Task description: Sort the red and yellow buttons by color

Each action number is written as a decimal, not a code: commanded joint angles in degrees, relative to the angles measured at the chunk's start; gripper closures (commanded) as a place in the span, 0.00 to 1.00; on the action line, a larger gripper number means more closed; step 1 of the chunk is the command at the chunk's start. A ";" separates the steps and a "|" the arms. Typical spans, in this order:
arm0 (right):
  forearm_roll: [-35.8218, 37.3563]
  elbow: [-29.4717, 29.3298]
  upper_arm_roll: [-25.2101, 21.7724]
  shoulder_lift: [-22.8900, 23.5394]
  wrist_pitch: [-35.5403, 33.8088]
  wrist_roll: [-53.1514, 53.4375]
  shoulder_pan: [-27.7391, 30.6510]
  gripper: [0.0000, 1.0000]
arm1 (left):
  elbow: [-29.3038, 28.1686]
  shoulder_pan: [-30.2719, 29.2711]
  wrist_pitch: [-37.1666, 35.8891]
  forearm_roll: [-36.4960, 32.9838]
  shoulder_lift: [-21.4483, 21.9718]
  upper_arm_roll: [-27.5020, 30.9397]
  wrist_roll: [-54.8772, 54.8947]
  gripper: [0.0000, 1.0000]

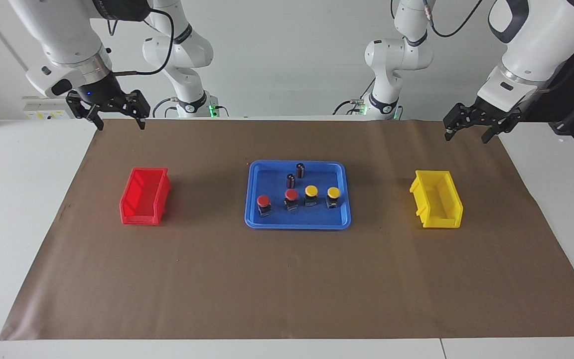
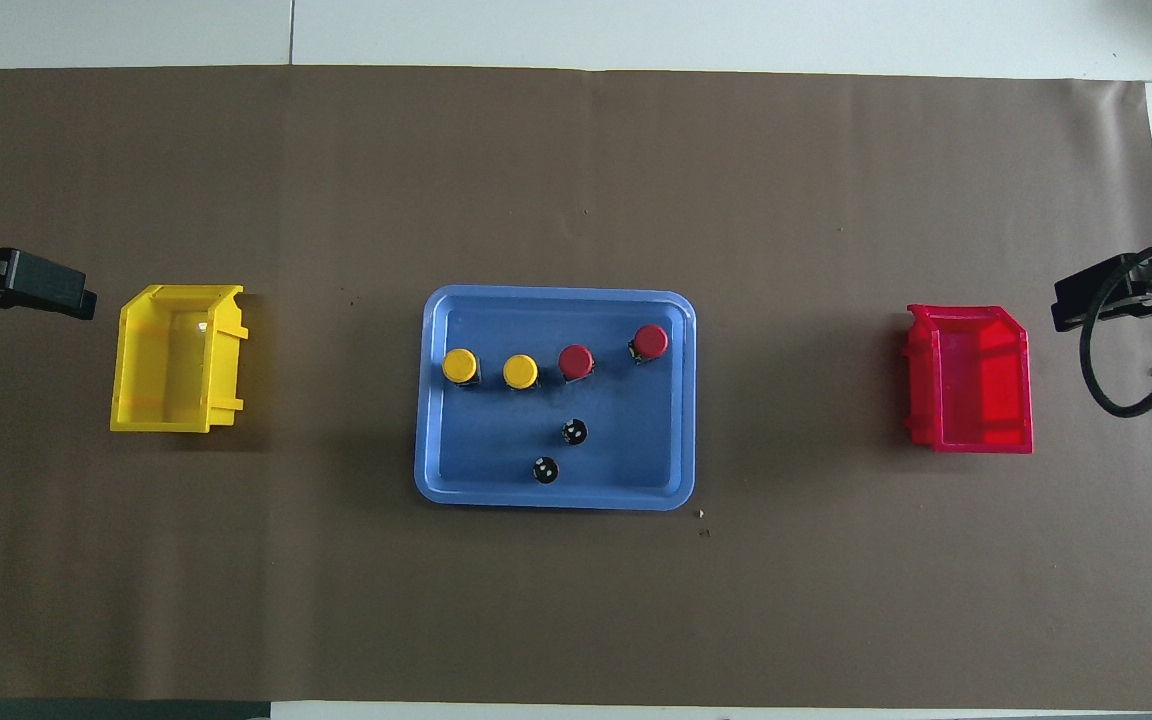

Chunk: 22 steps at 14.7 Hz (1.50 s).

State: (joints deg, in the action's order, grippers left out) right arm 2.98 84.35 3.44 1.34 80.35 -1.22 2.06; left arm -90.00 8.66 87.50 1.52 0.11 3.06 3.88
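Right now, nothing is sorted yet, so the first pick is the step to get right. All four buttons are standing in a row in the blue tray (image 1: 252,199) in the middle of the table: two red buttons (image 1: 263,201) (image 1: 291,195) toward the right arm's end, and two yellow buttons (image 1: 311,191) (image 1: 334,192) toward the left arm's end. Two small dark cylinders (image 1: 300,170) (image 1: 291,180) are standing in the same tray, nearer to the robots than the row, and they are not part of the job. The red bin (image 1: 145,197) is sitting toward the right arm's end and the yellow bin (image 1: 436,199) toward the left arm's end, both with nothing in them. The right gripper (image 1: 117,119) is hanging up high, over the edge of the brown paper (image 1: 287,279) by its own base, with its fingers spread wide and holding nothing. The left gripper (image 1: 469,132) is waiting the same way at its end, open and holding nothing too. I think each arm should be taking the end button closest to its own bin first. It should be coming straight down over the cap, closing on the dark body under it, and lifting straight up, so the neighbor button, which is standing just beside it, is not getting knocked over.
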 commanded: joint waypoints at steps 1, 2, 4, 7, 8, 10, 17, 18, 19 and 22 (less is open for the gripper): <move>-0.87 0.46 0.17 -0.46 0.87 -0.36 0.49 0.00 | -1.76 -0.05 0.13 0.50 1.65 0.10 0.16 0.00; -0.79 0.46 0.17 -0.46 0.78 -0.36 0.49 0.00 | -1.76 -0.04 0.13 0.50 1.65 0.10 0.16 0.00; -0.87 0.46 0.17 -0.46 0.86 -0.27 0.49 0.00 | -1.76 -0.13 0.13 0.50 1.65 0.10 0.16 0.00; -0.87 0.90 0.17 -0.55 2.00 -0.36 0.49 0.00 | -1.76 -0.13 0.13 0.50 1.65 0.10 0.16 0.00; -0.87 1.25 0.17 -0.64 2.10 -0.45 0.40 0.00 | -1.76 -0.13 0.04 0.50 1.65 0.10 0.16 0.00; -0.78 1.25 0.26 -0.81 2.18 -0.53 0.23 0.00 | -1.76 -0.13 0.13 0.50 1.65 0.10 0.16 0.00; -2.28 0.20 1.14 3.03 6.13 10.84 -9.32 0.00 | -1.76 -0.13 0.04 0.50 1.65 0.19 0.16 0.00; -2.63 0.11 1.14 4.88 8.84 16.20 -12.40 0.00 | -1.76 -0.13 0.04 0.50 1.65 0.10 0.16 0.00; -3.41 0.11 1.14 7.25 11.91 21.30 -15.56 0.00 | -1.76 -0.13 0.04 0.50 1.65 0.10 0.16 0.00; -3.68 3.16 1.14 14.99 28.58 31.61 -24.09 0.00 | -1.76 -0.05 0.04 0.41 1.65 0.10 0.25 0.00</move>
State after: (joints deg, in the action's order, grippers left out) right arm 0.17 85.79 4.77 11.54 100.68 25.61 -18.72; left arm -90.03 8.66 87.50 1.52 0.11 3.06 3.88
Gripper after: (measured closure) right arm 0.000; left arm 0.000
